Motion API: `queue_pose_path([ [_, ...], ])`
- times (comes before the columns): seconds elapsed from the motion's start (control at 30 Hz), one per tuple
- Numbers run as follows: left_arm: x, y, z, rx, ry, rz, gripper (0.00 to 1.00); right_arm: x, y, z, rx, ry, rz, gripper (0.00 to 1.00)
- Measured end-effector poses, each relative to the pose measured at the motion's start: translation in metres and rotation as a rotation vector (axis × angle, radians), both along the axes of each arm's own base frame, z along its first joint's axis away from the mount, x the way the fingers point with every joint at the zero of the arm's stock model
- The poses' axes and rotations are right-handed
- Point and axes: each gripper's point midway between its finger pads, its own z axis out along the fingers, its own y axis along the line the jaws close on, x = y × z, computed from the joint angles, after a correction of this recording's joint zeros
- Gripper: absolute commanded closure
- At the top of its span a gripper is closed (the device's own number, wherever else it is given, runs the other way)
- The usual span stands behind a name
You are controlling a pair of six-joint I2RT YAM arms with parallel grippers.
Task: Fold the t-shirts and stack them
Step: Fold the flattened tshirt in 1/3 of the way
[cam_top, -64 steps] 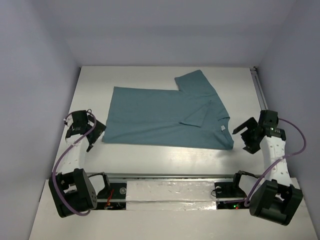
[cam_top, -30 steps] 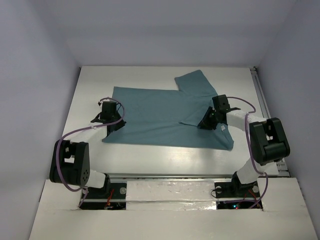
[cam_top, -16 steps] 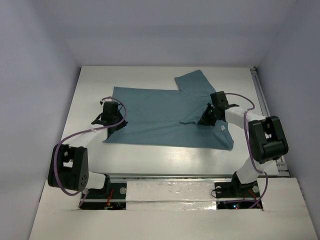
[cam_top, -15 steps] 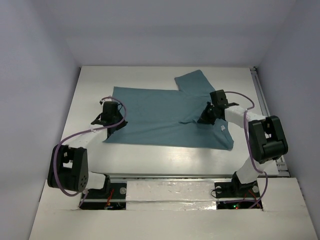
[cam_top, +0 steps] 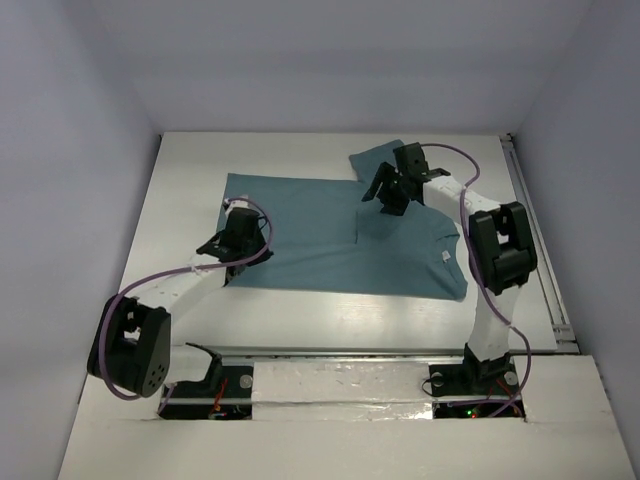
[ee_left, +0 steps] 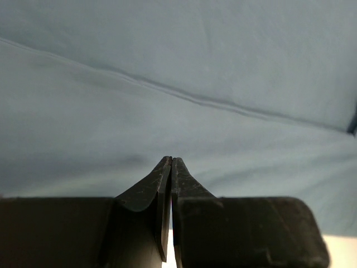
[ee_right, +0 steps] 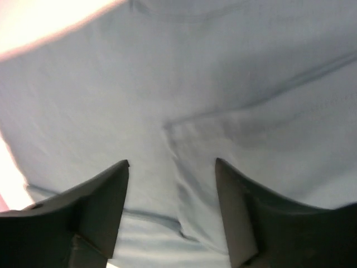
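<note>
Top external view shows you the teal t-shirt spread flat on the tabletop. Its long axis runs left to right, with the hem at the left and the collar at the right. Your right tool hangs by the far sleeve, fingers apart, with a hemmed edge lying just beyond them; that arm is nearer it. Your left tool sits over the hem end, fingers pressed together, no cloth visible between. The white neck label shows no readable writing.
</note>
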Motion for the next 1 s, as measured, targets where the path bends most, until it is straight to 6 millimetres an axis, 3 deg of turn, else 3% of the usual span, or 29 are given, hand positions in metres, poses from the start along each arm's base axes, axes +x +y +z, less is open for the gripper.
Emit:
queue_pose_path([
  [0.07,-0.005,-0.012,0.000,0.003,0.002,-0.034,1.00,-0.008,0.002,0.003,-0.013,0.003,0.015,0.30],
  [0.1,-0.008,-0.019,0.000,0.004,0.002,-0.052,1.00,-0.015,0.003,0.008,-0.015,-0.010,0.025,0.39],
  [0.13,-0.012,-0.026,0.000,0.002,0.003,-0.071,1.00,-0.025,0.003,0.013,-0.017,-0.015,0.034,0.55],
  [0.17,-0.015,-0.032,0.000,0.000,0.004,-0.088,1.00,-0.039,0.002,0.021,-0.021,-0.027,0.042,0.90],
  [0.2,-0.019,-0.039,0.000,-0.002,0.005,-0.107,1.00,-0.052,0.003,0.028,-0.020,-0.042,0.050,1.00],
  [0.27,-0.025,-0.052,-0.001,-0.006,0.007,-0.139,1.00,-0.085,0.008,0.040,-0.006,-0.069,0.078,1.00],
  [0.37,-0.033,-0.072,-0.006,-0.009,0.023,-0.184,1.00,-0.139,0.022,0.037,0.015,-0.069,0.145,1.00],
  [0.47,-0.037,-0.087,-0.015,0.003,0.045,-0.218,1.00,-0.185,0.031,0.003,-0.001,0.013,0.213,1.00],
  [0.53,-0.040,-0.094,-0.022,0.013,0.059,-0.232,1.00,-0.204,0.028,-0.023,-0.033,0.083,0.227,1.00],
  [0.6,-0.041,-0.095,-0.029,0.024,0.075,-0.235,1.00,-0.213,0.022,-0.043,-0.066,0.136,0.220,1.00],
  [0.7,-0.041,-0.094,-0.039,0.035,0.097,-0.226,1.00,-0.211,0.018,-0.057,-0.095,0.156,0.196,1.00],
  [0.87,-0.038,-0.098,-0.050,0.030,0.123,-0.198,1.00,-0.208,0.018,-0.061,-0.070,0.133,0.163,1.00],
  [1.0,-0.044,-0.097,-0.052,-0.023,0.111,-0.177,1.00,-0.222,0.012,-0.062,-0.031,0.101,0.139,1.00],
])
